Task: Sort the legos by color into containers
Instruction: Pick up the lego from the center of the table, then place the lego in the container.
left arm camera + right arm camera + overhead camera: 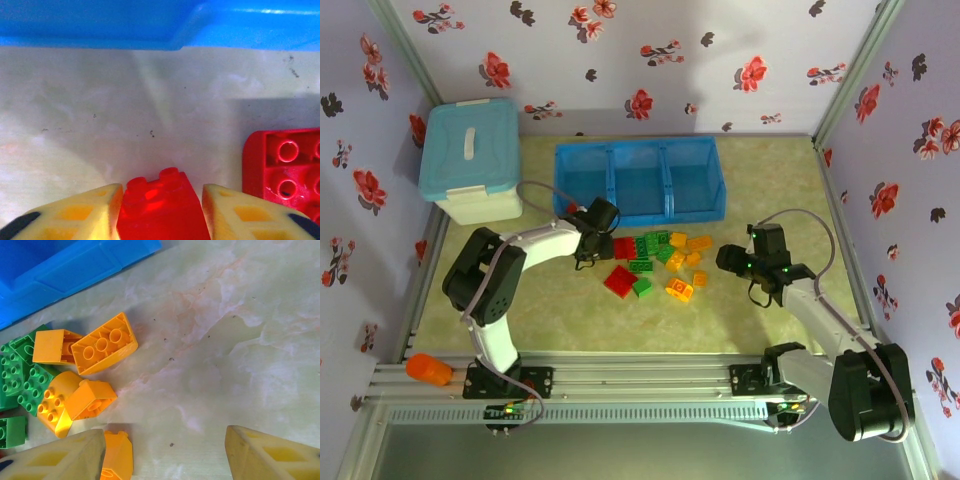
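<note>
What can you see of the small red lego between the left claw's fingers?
The small red lego is glossy plastic, with two studs showing. It sits between the left claw's cream fingers, which seem to press both its sides. Whether it rests on the pale table is unclear. A larger red lego lies upside down to its right.

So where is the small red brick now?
In the left wrist view the small red brick sits between the fingers of the left gripper, near the blue tray, with a larger red brick to its right.
</note>
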Robot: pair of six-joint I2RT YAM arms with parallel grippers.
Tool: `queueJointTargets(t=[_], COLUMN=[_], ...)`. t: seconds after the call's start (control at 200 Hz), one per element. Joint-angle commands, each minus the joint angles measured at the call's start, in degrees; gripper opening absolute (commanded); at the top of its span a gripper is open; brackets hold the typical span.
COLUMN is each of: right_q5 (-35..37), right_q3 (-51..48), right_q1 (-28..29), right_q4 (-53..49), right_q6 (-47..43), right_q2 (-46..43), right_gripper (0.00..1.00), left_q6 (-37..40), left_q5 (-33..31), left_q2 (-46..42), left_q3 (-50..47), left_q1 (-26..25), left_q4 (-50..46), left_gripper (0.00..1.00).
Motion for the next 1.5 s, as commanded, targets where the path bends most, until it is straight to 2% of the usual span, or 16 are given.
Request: queueJointTargets(t=[0.0,0.205,0.5,0.64,0.895,0.955,1.02,1.085,1.28,1.495], right_q5=[0.59,0.54,0.69,0.43,0.29,0.17,-0.01,-0.06,-0.59,-1.43], right_q3=[-0.63,-0.64,-0.86,-0.74,-0.9,-0.84,-0.82,-0.82,-1.27,-0.73], right_q1=[0.38,0.38,0.35,0.38,0.34,0.32,0.34,0.38,0.45,0.69], right_q4=[0.83,0.59,0.48,0.24,-0.47,-0.72,-0.9,-1.09,-0.49,-0.89], right_q6=[0.13,0.16,0.26,0.19,0.26,0.19,0.17,0.17,0.34,0.3], right_q2=[-0.03,-0.35,-0.87,-1.0,-2.48,-2.6,-2.87,-3.13,-3.21,-2.69], right_gripper=[0.64,0.64,0.64,0.64,0.64,0.64,0.64,0.64,0.64,0.65], left_q6=[-0.24,0.04,2.47,5.75,10.8,11.46,11.91,12.04,9.69,8.22], left_q5=[-0.26,-1.84,-5.29,-5.56,-4.11,-2.9,-1.85,-1.89,-2.16,-1.93], left_q2=[0.04,-2.13,-9.84,-9.67,-2.36,-0.91,-0.26,-1.53,-9.23,-17.0], left_q3=[1.53,1.09,3.79,8.69,21.12,23.11,25.17,24.67,15.44,4.6], left_q1=[-0.47,-0.94,-0.88,2.66,8.41,9.09,8.93,8.18,5.08,-1.48], left_q4=[-0.35,-1.73,-5.65,-7.77,-11.25,-11.33,-12.4,-11.82,-8.75,-8.97], left_gripper=[0.38,0.3,0.29,0.3,0.3,0.36,0.61,0.72,0.74,0.76])
